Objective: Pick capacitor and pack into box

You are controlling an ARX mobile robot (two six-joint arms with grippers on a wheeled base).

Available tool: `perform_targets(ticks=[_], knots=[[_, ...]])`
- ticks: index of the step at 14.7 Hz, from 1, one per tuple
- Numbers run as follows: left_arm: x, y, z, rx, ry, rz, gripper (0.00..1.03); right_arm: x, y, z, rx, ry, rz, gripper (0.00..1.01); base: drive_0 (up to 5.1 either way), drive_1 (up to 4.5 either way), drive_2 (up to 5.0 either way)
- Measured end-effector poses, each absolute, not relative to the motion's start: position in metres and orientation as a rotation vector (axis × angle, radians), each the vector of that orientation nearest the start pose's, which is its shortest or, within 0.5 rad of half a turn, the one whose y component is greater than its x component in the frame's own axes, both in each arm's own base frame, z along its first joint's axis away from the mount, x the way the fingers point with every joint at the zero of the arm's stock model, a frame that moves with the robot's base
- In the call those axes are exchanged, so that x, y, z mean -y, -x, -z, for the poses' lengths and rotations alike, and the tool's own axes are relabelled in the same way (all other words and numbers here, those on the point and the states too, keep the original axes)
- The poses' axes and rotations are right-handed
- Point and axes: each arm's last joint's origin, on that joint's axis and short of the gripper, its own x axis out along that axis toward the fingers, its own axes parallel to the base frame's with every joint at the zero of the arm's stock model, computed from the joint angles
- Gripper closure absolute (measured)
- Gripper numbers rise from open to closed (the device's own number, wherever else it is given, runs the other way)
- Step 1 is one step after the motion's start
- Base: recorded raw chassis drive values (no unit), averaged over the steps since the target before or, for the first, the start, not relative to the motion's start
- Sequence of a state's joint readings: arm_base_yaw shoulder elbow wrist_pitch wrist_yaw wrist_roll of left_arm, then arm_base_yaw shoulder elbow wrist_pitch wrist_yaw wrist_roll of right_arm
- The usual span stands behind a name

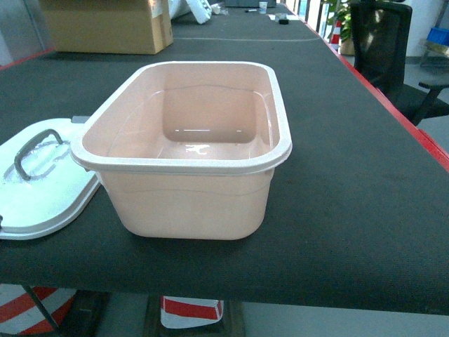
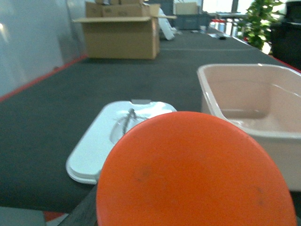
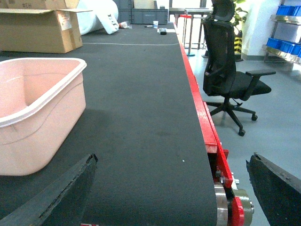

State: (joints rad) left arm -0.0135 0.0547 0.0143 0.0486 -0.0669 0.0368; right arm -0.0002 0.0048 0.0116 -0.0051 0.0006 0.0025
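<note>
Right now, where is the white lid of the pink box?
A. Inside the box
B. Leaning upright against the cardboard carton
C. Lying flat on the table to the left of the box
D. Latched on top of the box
C: the white lid lies flat on the table, handle up, left of the open, empty box.
</note>
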Motion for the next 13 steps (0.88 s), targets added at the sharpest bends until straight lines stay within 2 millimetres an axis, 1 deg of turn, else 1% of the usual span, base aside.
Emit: perform_targets(ticks=[1,2,3,4,5,6,7,8,9,10,12,13], knots=[[0.000,-0.112,-0.175,0.024,-0.072,-0.081,0.59,0.000,-0.097,-0.167,0.002,-0.002,0.000,0.03,0.0,0.00,0.0],[0.006,-0.130,-0.183,0.033,-0.088,-0.052,0.59,0.000,-0.097,-0.167,0.002,-0.002,0.000,0.03,0.0,0.00,0.0],[0.018,-0.152,-0.200,0.085,-0.083,0.012,0.59,0.000,-0.097,-0.167,0.002,-0.002,0.000,0.03,0.0,0.00,0.0],[0.037,-0.187,-0.230,0.174,-0.061,0.073,0.59,0.000,-0.097,-0.167,0.002,-0.002,0.000,0.03,0.0,0.00,0.0],[0.058,-0.222,-0.250,0.229,-0.043,0.113,0.59,0.000,-0.097,-0.167,0.001,-0.002,0.000,0.03,0.0,0.00,0.0],[0.082,-0.260,-0.258,0.213,-0.044,0.154,0.59,0.000,-0.097,-0.167,0.002,-0.002,0.000,0.03,0.0,0.00,0.0],[0.108,-0.307,-0.248,0.126,-0.056,0.188,0.59,0.000,-0.097,-0.167,0.002,-0.002,0.000,0.03,0.0,0.00,0.0],[0.127,-0.344,-0.231,0.051,-0.065,0.197,0.54,0.000,-0.097,-0.167,0.001,-0.002,0.000,0.03,0.0,0.00,0.0],[0.137,-0.369,-0.213,0.009,-0.072,0.192,0.41,0.000,-0.097,-0.167,0.002,-0.002,0.000,0.03,0.0,0.00,0.0],[0.138,-0.372,-0.203,-0.029,-0.077,0.191,0.27,0.000,-0.097,-0.167,0.001,-0.002,0.001,0.03,0.0,0.00,0.0],[0.135,-0.370,-0.217,0.024,-0.055,0.182,0.03,0.000,-0.097,-0.167,0.002,-0.002,0.000,0.03,0.0,0.00,0.0],[0.132,-0.370,-0.222,0.068,-0.035,0.196,0.05,0.000,-0.097,-0.167,0.002,-0.002,0.000,0.03,0.0,0.00,0.0]])
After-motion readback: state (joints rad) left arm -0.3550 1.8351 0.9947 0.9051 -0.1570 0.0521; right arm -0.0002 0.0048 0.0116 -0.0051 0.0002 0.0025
